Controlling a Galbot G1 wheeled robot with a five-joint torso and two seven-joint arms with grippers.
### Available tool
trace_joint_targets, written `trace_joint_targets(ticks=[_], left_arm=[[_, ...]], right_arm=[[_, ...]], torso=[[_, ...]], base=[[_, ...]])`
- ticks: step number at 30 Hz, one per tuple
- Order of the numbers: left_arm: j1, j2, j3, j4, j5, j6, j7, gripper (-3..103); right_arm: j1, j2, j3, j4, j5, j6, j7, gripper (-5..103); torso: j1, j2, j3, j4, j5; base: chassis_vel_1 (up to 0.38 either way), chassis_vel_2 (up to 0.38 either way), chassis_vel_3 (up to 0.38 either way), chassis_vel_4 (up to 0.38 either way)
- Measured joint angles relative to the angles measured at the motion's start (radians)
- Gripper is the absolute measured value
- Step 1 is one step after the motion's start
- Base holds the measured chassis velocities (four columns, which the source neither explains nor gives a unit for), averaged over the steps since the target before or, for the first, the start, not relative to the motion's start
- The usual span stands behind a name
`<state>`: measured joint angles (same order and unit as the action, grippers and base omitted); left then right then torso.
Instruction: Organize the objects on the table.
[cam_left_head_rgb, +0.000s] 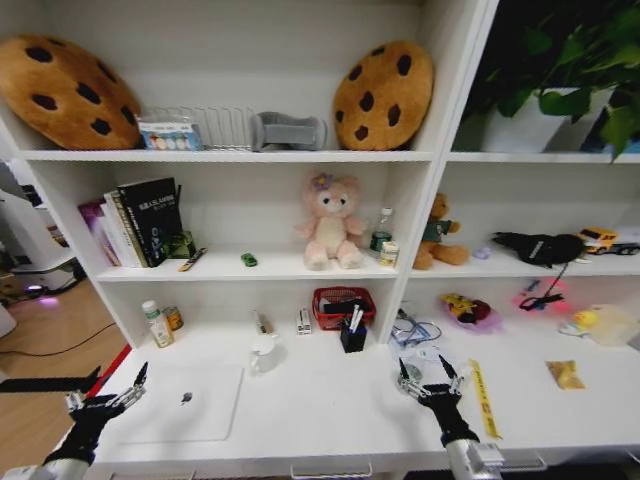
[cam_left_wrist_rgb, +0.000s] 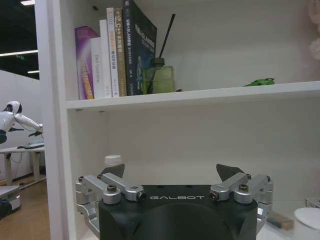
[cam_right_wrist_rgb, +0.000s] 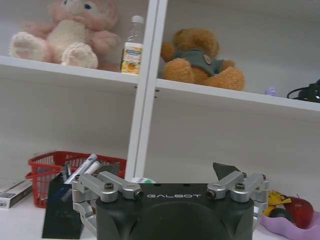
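While both grippers hover agape — one laptop | one toy car

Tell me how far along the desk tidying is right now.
Nothing looks tidied yet. The laptop lies closed on the table, and the green toy car sits on the shelf. Nothing is in hand: left gripper and right gripper hover open and empty near the front edge.
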<state>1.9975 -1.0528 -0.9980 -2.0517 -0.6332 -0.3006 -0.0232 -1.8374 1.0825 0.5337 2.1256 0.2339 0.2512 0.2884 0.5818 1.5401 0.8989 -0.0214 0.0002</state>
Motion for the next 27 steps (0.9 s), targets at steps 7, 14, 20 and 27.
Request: trace_joint_targets(ticks=[7, 14, 20, 27], left_arm=[[0.000, 0.000, 0.000, 0.000, 0.000, 0.000, 0.000, 100], [0.000, 0.000, 0.000, 0.000, 0.000, 0.000, 0.000, 100], [0.000, 0.000, 0.000, 0.000, 0.000, 0.000, 0.000, 100], [0.000, 0.000, 0.000, 0.000, 0.000, 0.000, 0.000, 100]], right_arm=[[0.000, -0.005, -0.015, 0.004, 0.008, 0.017, -0.028, 100], [0.032, -0.038, -0.081, 0.007, 0.016, 0.014, -0.107, 100], [0.095, -0.059, -0.127, -0.009, 0.054, -0.025, -0.099, 100], [0.142, -0.073, -0.143, -0.031, 0.125, -0.070, -0.069, 100]], torso=[[0.000, 0.000, 0.000, -0.0017, -0.0003], [0.000, 0.000, 0.000, 0.0004, -0.0003], [0.000, 0.000, 0.000, -0.0004, 0.0001], [0.000, 0.000, 0.000, -0.0003, -0.0003]], base=[[-0.083, -0.141, 0.114, 0.109], [0.037, 0.063, -0.036, -0.049], [0.018, 0.021, -0.012, -0.011], [0.000, 0.000, 0.000, 0.000]])
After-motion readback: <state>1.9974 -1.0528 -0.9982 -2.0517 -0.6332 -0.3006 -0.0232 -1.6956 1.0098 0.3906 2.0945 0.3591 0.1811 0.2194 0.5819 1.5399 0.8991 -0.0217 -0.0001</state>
